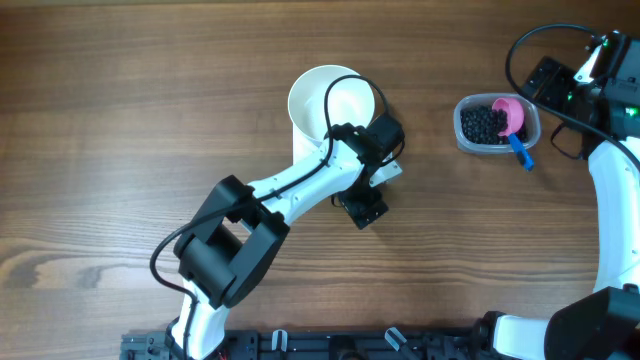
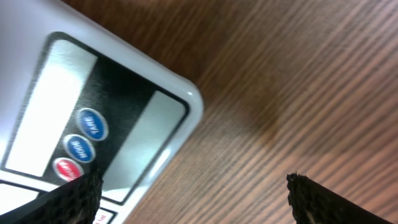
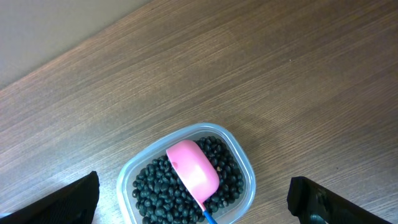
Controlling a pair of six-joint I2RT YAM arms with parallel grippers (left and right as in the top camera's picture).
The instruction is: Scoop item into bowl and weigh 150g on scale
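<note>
The left gripper [image 2: 196, 202] has its jaws spread wide, pinching nothing, over bare table [image 2: 298, 93] beside the button corner of the scale [image 2: 118, 93]. The white bowl [image 1: 320, 95] stands just beyond, mid-table. The right gripper [image 3: 205, 208] is likewise spread and empty, above the clear tub [image 3: 247, 174] at far right, which holds the black beans [image 3: 155, 186] and a pink scoop [image 3: 194, 167].
</note>
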